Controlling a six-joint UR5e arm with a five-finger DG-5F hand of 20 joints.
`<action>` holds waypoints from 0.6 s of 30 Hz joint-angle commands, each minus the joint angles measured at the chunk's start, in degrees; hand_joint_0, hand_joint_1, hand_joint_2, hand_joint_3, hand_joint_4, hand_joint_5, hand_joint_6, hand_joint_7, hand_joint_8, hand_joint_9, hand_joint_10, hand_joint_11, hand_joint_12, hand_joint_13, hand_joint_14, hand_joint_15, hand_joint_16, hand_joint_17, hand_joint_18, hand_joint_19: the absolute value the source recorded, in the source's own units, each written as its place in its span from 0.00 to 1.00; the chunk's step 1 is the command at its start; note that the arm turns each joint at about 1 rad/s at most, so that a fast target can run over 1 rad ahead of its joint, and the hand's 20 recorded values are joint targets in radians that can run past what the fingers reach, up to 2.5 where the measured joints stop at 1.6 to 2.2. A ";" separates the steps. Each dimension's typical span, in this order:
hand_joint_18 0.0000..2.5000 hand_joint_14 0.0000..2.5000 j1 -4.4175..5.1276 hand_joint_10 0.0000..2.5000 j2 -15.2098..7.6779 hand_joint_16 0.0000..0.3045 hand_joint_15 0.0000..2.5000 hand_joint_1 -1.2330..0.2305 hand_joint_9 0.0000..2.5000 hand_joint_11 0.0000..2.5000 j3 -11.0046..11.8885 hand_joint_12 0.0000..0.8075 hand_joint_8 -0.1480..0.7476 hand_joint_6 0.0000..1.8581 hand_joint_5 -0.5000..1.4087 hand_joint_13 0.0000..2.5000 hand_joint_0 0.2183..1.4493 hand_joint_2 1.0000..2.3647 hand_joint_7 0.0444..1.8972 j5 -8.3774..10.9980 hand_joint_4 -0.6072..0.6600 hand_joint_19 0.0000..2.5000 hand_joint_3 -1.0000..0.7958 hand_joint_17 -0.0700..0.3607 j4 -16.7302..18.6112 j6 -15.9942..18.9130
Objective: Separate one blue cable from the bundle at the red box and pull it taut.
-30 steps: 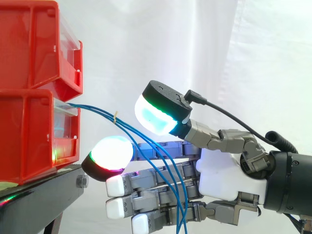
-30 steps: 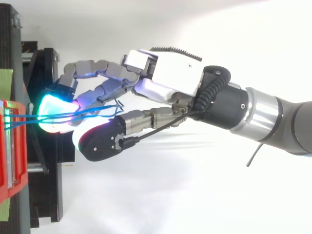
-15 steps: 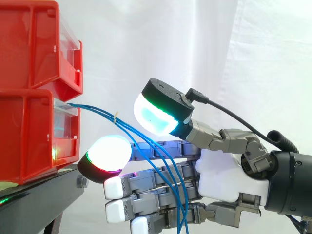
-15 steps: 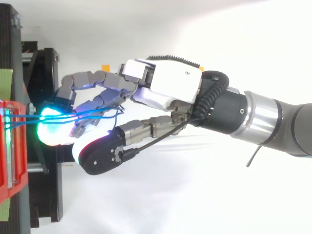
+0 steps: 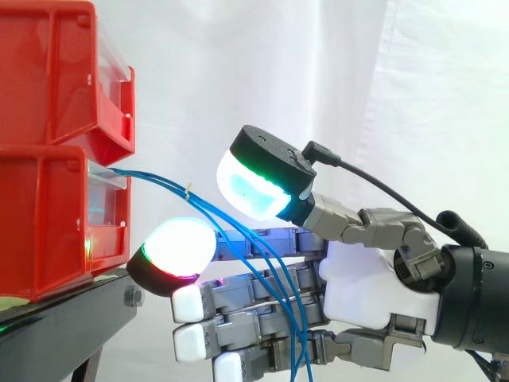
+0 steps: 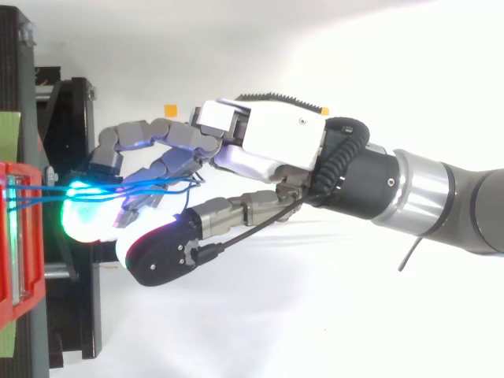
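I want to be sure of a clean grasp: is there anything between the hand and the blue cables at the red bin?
Nothing visible. The blue cables leave the lower red bin and run directly across the fingers of the open hand, below its raised thumb. No other thing lies in that gap.

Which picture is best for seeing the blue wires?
The side view: the blue cables leave the lower red bin, fan apart and droop across the fingers. The top view shows them as nearly straight lines running from the bin over a glowing pad.

White curtain (image 5: 334,72), black stand (image 5: 56,326)
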 commanded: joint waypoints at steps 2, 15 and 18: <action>0.27 0.01 -0.26 0.01 -0.03 0.16 0.21 0.39 0.32 0.27 0.00 0.41 0.48 0.31 0.18 0.35 0.32 0.01 0.56 -0.27 0.57 0.31 0.35 0.42 0.10 0.11; 0.28 0.01 -0.61 0.01 0.06 0.16 0.21 0.39 0.32 0.27 0.09 0.41 0.47 0.33 0.18 0.35 0.32 0.01 0.53 -0.62 0.57 0.31 0.35 0.42 -0.25 1.16; 0.28 0.01 -0.70 0.01 0.06 0.16 0.22 0.39 0.32 0.27 0.00 0.41 0.48 0.34 0.18 0.36 0.32 0.01 0.52 -0.80 0.57 0.31 0.35 0.42 -0.25 1.16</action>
